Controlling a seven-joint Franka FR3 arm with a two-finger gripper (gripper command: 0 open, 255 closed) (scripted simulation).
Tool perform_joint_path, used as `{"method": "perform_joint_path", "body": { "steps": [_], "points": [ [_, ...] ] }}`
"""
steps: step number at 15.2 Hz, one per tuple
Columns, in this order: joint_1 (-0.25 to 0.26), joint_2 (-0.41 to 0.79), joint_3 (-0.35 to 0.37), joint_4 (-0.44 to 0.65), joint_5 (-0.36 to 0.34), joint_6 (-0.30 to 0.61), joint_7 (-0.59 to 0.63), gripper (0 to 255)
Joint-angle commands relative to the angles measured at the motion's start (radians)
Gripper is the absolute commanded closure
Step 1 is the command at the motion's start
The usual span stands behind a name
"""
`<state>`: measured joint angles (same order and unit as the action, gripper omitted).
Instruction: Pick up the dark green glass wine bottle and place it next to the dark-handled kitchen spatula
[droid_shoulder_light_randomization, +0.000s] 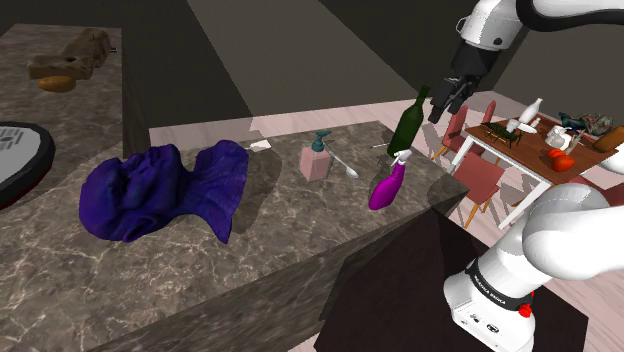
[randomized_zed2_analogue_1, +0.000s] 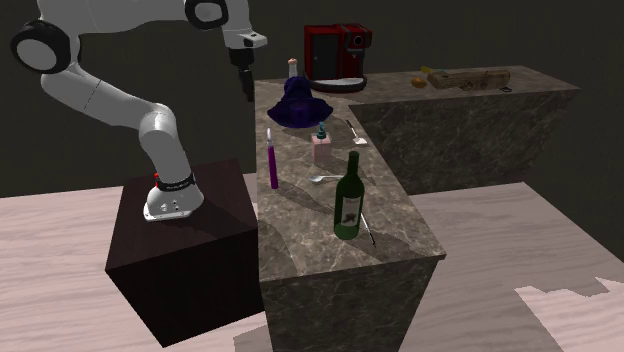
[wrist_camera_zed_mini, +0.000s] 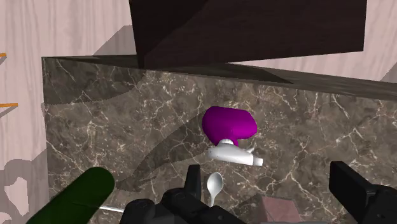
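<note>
1. Several objects sit on a dark brown counter (droid_shoulder_light_randomization: 250, 262) with pale marble veining. They are listed here from the shoulder view's left to its right.
2. A deep purple sculpted bust with a face and neck lies on the counter.
3. A small, boxy pink soap dispenser (droid_shoulder_light_randomization: 316, 162) with a teal pump top stands upright. Just beside it lies a pale spoon (droid_shoulder_light_randomization: 345, 168) with an oval bowl.
4. A magenta spray bottle (droid_shoulder_light_randomization: 386, 187) has a bulbous body, a narrow neck and a white trigger head.
5. The dark green wine bottle (droid_shoulder_light_randomization: 408, 122) is glossy, with a slim neck and a pale label. It stands upright on the counter near its end, beyond the spray bottle. In the second exterior view, a thin grey utensil (randomized_zed2_analogue_1: 368, 233) lies just beside its base.
6. The all-black tool (droid_shoulder_light_randomization: 445, 100) hangs in the air above the counter. Its two blocky fingers are spread wide with nothing held between them. It is clear of the wine bottle, which in the wrist view lies outside one finger.
7. Beyond the counter is a wooden dining table (droid_shoulder_light_randomization: 520, 152) with reddish chairs (droid_shoulder_light_randomization: 480, 176).
</note>
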<state>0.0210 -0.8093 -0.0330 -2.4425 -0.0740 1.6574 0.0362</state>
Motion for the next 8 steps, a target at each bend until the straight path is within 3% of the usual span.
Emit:
{"method": "perform_joint_path", "body": {
  "steps": [1,8],
  "points": [
    [0.0,0.0,0.0,0.0,0.0,0.0,0.0,0],
    [-0.041,0.195,-0.138,0.115,-0.063,0.076,-0.137,0]
  ]
}}
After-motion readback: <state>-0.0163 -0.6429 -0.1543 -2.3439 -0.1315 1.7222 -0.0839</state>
